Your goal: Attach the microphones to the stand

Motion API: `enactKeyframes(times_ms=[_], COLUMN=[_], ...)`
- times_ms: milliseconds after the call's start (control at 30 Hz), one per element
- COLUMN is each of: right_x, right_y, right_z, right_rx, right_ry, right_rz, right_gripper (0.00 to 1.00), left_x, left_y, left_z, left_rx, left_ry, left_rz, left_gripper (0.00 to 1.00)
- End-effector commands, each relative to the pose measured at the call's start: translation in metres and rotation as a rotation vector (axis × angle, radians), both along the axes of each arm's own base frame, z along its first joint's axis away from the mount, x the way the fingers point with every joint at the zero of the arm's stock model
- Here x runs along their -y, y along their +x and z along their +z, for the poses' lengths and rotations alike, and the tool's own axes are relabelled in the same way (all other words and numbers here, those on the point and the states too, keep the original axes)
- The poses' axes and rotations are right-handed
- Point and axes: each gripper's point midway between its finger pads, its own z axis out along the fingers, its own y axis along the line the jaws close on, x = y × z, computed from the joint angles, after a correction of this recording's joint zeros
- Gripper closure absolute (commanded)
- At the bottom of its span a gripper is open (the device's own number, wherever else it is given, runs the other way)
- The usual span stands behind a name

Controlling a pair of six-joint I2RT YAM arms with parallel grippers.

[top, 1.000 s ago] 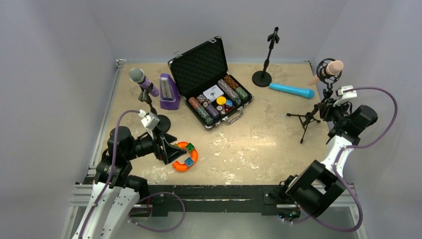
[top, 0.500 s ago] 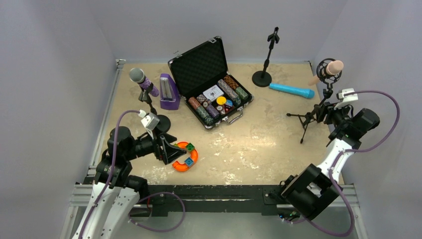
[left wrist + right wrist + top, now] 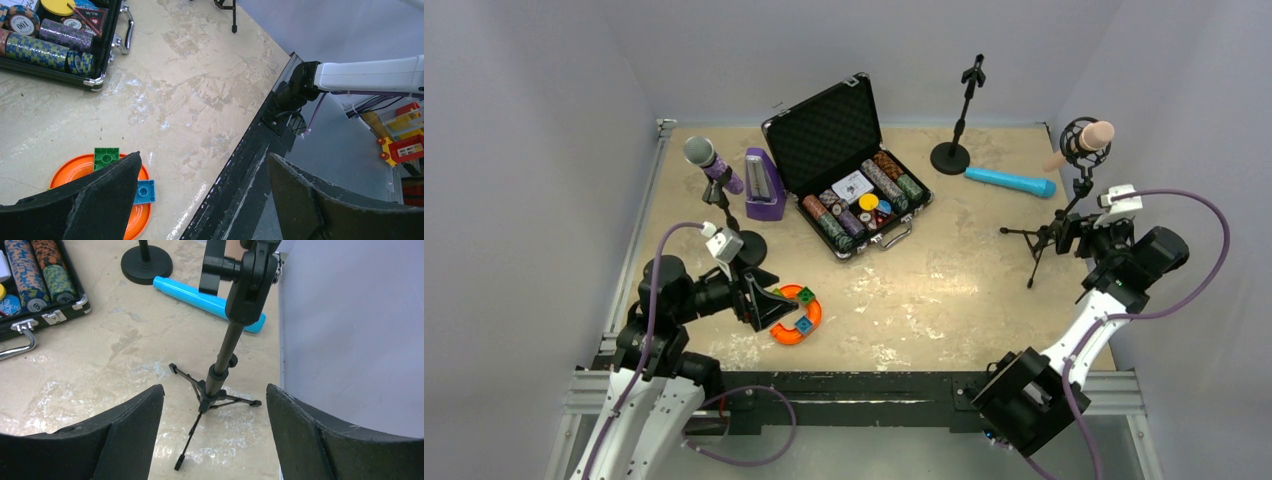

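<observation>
While unmounted, blue microphone (image 3: 1011, 181): lies far right, beside empty stand (image 3: 951, 157).
Right gripper (image 3: 214, 387): wide open, empty, facing tripod (image 3: 220, 367).
Left gripper (image 3: 204, 156): open, empty.
Risk: reaching past, arm clips tripod, toppling it.

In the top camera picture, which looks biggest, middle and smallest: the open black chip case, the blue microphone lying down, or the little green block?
1. open black case of poker chips
2. bright cyan-blue microphone
3. small green toy block, smallest though nearer the camera
</observation>
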Motion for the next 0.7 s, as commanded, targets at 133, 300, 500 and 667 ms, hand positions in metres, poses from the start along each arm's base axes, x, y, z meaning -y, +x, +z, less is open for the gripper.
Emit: enactKeyframes(times_ms=[133,300,500,667], right_x=[-0.009,-0.017,-0.026,-0.039], right_y=[-0.021,-0.034,-0.046,-0.058], right_z=[-0.007,-0.012,-0.019,-0.023], right_rx=[-0.028,-0.05,-0.088,-0.122], right_ry=[-0.03,-0.036,-0.041,-0.045], right_rz=[0.01,0.02,0.022,0.042], right_gripper=[0.2,0.18,0.15,0.12], left_x=[0.002,0.002,0.002,0.002], left_y=[-0.001,-0.001,-0.002,-0.003], left_z=[0.009,0.01,0.011,0.012], left_rx=[0.068,0.073,0.077,0.083], left_ry=[-0.01,-0.011,-0.014,-0.015], left_rz=[-0.025,-0.025,-0.03,-0.031], left_gripper=[0.01,0.01,0.01,0.01])
